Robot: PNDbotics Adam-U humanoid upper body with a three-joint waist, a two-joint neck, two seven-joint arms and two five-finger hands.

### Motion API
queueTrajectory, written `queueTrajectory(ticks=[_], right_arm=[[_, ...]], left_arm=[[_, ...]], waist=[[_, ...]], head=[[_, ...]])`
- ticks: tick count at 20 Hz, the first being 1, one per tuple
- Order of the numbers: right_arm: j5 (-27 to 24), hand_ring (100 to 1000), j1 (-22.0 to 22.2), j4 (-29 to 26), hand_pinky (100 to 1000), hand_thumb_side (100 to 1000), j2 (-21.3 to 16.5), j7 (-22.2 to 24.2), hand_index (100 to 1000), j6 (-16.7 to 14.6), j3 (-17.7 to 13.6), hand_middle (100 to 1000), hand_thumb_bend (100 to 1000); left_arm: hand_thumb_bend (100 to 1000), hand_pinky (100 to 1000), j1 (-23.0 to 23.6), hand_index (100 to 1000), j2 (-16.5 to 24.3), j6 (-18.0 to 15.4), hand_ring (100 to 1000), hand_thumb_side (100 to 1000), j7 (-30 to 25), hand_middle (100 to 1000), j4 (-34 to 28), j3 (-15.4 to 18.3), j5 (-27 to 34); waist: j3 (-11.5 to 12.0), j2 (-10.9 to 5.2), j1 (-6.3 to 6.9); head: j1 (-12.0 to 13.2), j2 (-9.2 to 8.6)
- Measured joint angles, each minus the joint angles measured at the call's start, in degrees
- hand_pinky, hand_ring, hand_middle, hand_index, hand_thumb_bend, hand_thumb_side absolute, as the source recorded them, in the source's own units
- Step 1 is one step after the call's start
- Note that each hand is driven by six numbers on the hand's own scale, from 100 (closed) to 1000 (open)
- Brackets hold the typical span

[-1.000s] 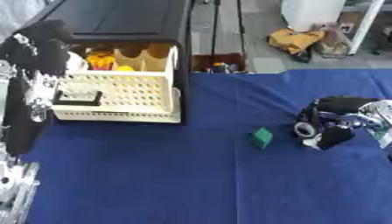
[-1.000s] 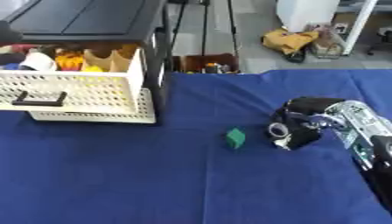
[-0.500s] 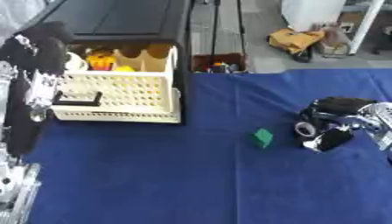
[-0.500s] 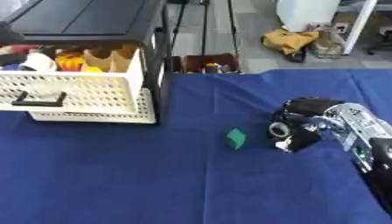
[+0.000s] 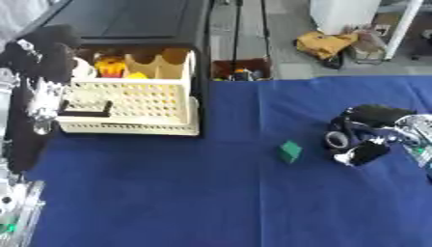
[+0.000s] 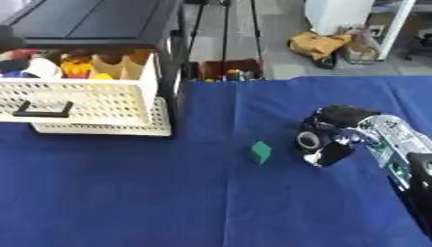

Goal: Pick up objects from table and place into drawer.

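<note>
A small green block [image 6: 260,152] lies on the blue table [image 6: 168,202], near its middle. My right hand [image 6: 330,135] rests on the table just to the right of the block, apart from it, with its fingers bent down and holding a roll of tape. The cream perforated drawer [image 6: 84,99] stands pulled out of the black cabinet [image 6: 93,19] at the back left. It holds yellow, red and white items [image 6: 76,65]. My left arm [image 5: 33,96] shows at the left edge beside the drawer's front; its hand [image 5: 47,48] is a dark shape that I cannot make out.
A second cream tray edge [image 6: 101,128] juts out under the drawer. Beyond the table's far edge are a box of small items [image 6: 228,72] on the floor, a yellow bag [image 6: 317,43] and a white unit [image 6: 337,14].
</note>
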Motion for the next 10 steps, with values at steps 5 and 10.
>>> queueTrajectory(ticks=[5,10], right_arm=[[-0.7,426,0.0,-0.1,233,490,0.0,-0.5,718,0.5,0.0,443,161],[-1.2,424,-0.3,-0.8,234,479,0.0,-0.6,714,0.9,0.0,435,147]], left_arm=[[464,764,0.0,804,0.0,0.1,833,867,-0.2,685,0.0,0.0,0.0],[463,765,0.1,805,0.0,0.1,833,865,-0.3,686,0.0,0.0,0.0]], waist=[[0.0,0.00,-0.02],[-0.1,0.00,-0.23]], head=[[0.0,0.00],[0.0,0.00]])
